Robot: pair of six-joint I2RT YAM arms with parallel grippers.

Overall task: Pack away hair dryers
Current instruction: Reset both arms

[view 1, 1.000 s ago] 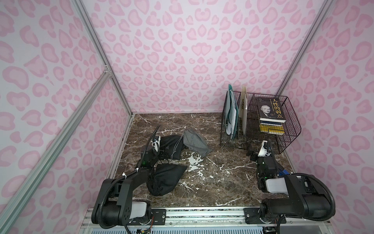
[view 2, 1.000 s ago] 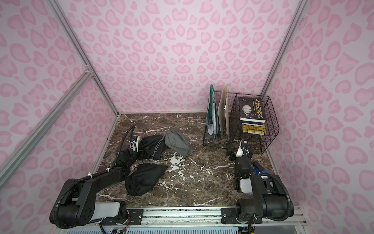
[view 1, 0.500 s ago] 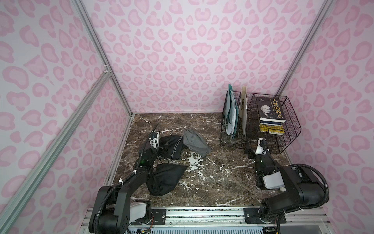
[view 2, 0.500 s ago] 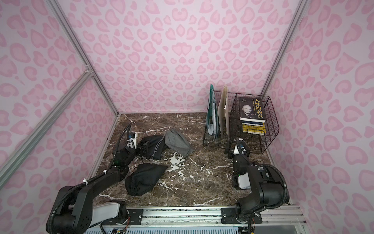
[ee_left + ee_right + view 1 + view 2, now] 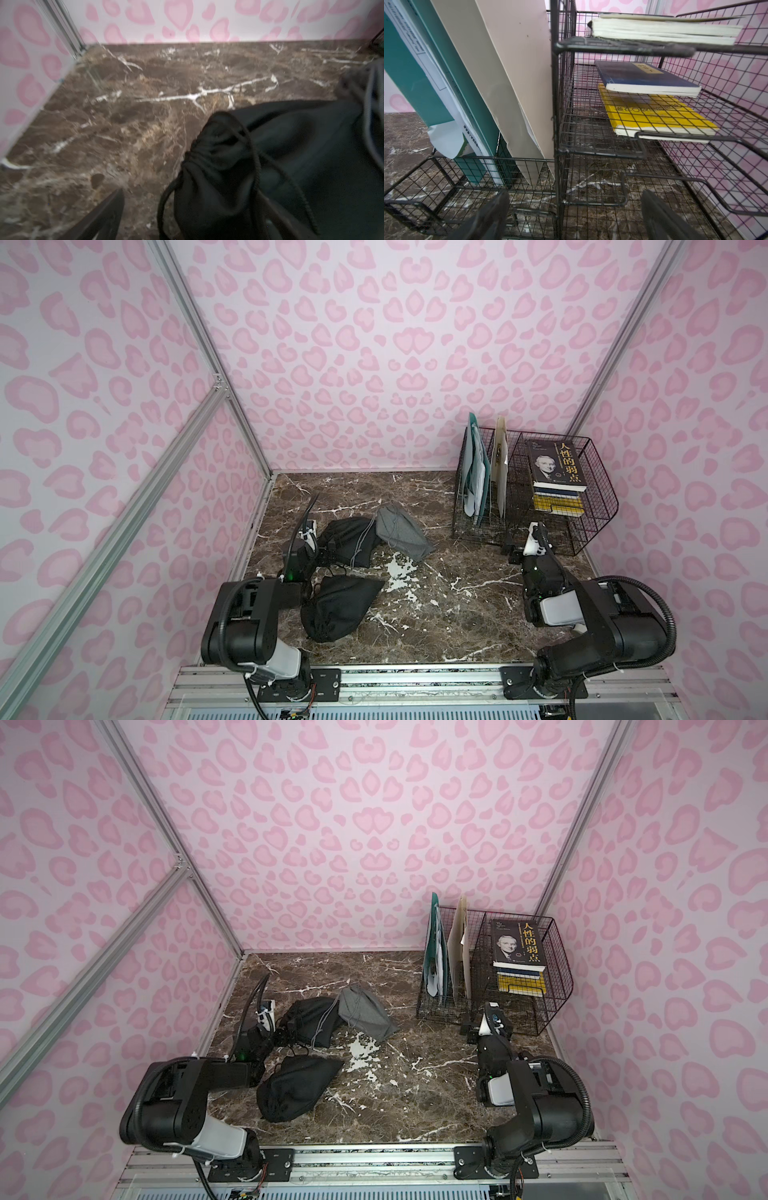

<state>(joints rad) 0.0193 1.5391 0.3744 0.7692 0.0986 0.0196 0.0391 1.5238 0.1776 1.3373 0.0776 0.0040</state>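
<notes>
No hair dryers showing anywhere (bagged, I reckon). The lower black pouch, upper black pouch and grey pouch lie left of centre. My left gripper is spread beside the upper one's cinched neck; my right gripper gapes empty at the wire rack on the right. Nearly done, I judge.

The tabletop is presenting a smooth, marble-patterned brown surface with a faint sheen. The near black pouch, the far black pouch and the grey pouch are showing matt, creased cloth. The wire rack is displaying black-coated metal mesh. The top book is showing paper page edges; the frame rail is showing brushed metal.
</notes>
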